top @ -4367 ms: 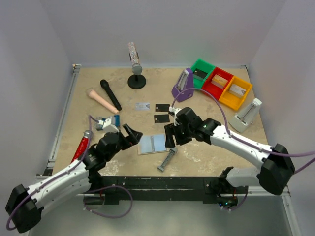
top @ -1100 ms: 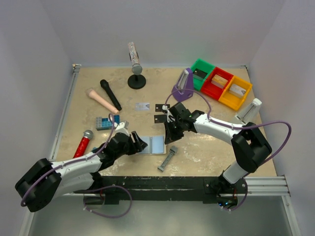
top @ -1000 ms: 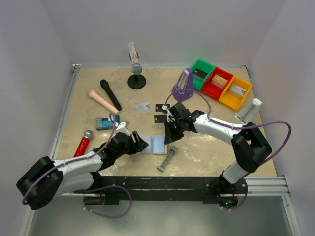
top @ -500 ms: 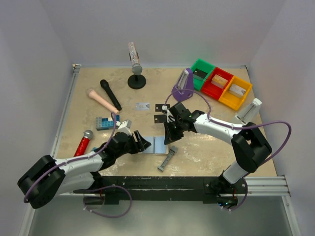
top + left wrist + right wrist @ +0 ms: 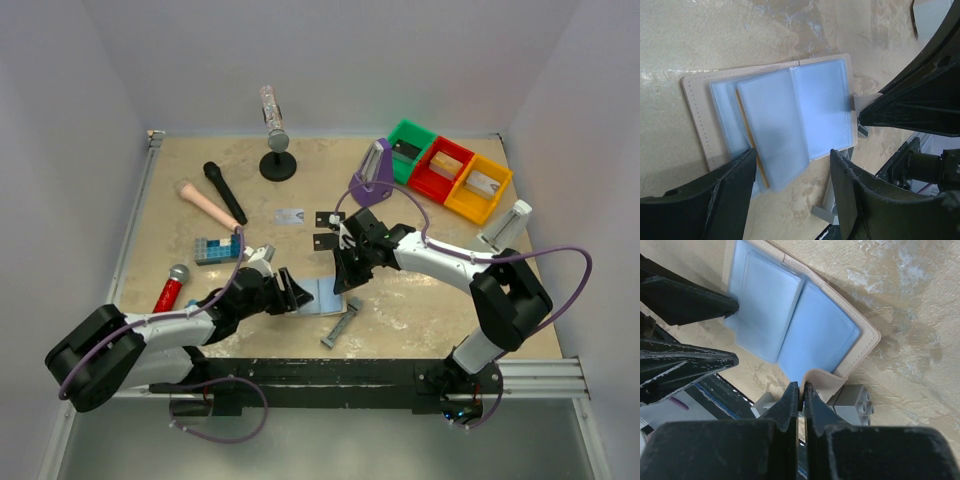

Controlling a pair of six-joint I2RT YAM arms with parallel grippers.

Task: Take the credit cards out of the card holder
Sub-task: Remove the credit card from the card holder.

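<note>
The card holder (image 5: 322,296) lies open on the table, pale blue sleeves up, tan rim around them. My right gripper (image 5: 345,282) is shut on its tan right edge, which curls up between the fingers (image 5: 801,390). My left gripper (image 5: 290,292) is open at the holder's left half. One of its fingers (image 5: 705,200) overlaps the corner and the loose blue sleeves (image 5: 775,125) fan between the jaws. A thin orange-tan edge (image 5: 751,155) shows between sleeves. A silver-grey credit card (image 5: 289,215) and two black ones (image 5: 328,218) (image 5: 322,241) lie on the table behind the holder.
A grey studded bar (image 5: 342,322) lies just right of the holder, under my right fingers. A blue brick (image 5: 217,248), a red microphone (image 5: 170,288), a black microphone (image 5: 224,192) and a pink handle (image 5: 205,205) sit left. Purple stand (image 5: 374,172), coloured bins (image 5: 447,175) and white stand (image 5: 505,232) are at the back right.
My left gripper has slid right along the table, and its open jaws now sit over the holder's left half. The right gripper has shut on the holder's edge, roughly in place.
</note>
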